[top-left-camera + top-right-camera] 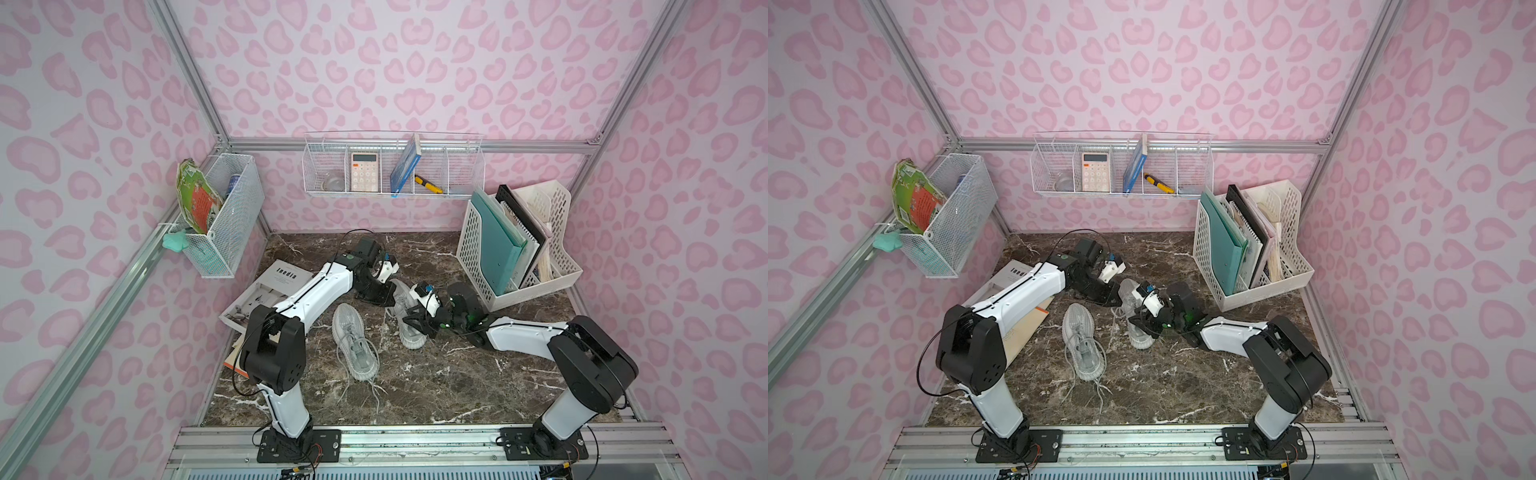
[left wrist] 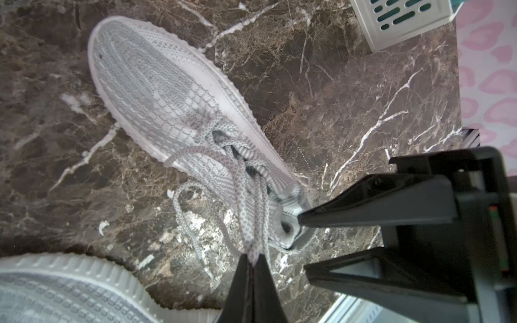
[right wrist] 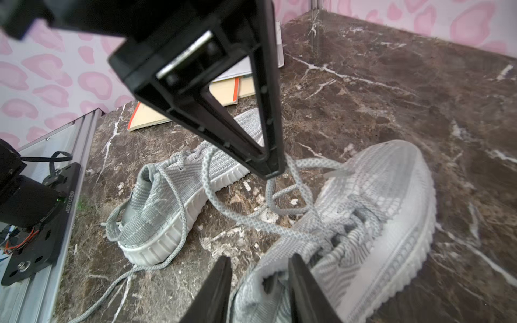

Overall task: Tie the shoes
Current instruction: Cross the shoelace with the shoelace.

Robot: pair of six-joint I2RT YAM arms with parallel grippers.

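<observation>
Two light grey knit shoes lie on the marble table. The untied near shoe (image 1: pixel 354 340) (image 1: pixel 1082 341) (image 3: pixel 156 212) lies mid-table. The far shoe (image 1: pixel 412 337) (image 1: pixel 1140 338) (image 2: pixel 156 84) (image 3: pixel 377 209) sits under both grippers. My left gripper (image 2: pixel 253 258) (image 1: pixel 388 300) (image 3: pixel 272 173) is shut on that shoe's laces (image 2: pixel 246 201) (image 3: pixel 296 193), holding them in slack loops above the shoe. My right gripper (image 3: pixel 260 268) (image 2: pixel 301 243) (image 1: pixel 409 322) is open at the heel. One finger (image 3: pixel 300 282) is at the shoe's opening and the other finger (image 3: pixel 222 282) stands outside the collar.
A white file rack (image 1: pixel 519 249) with folders stands at the back right. A white box and books (image 1: pixel 266 291) lie at the left under the left arm. Wire baskets (image 1: pixel 226 216) (image 1: pixel 392 166) hang on the walls. The near shoe's loose laces (image 1: pixel 374 395) trail toward the front.
</observation>
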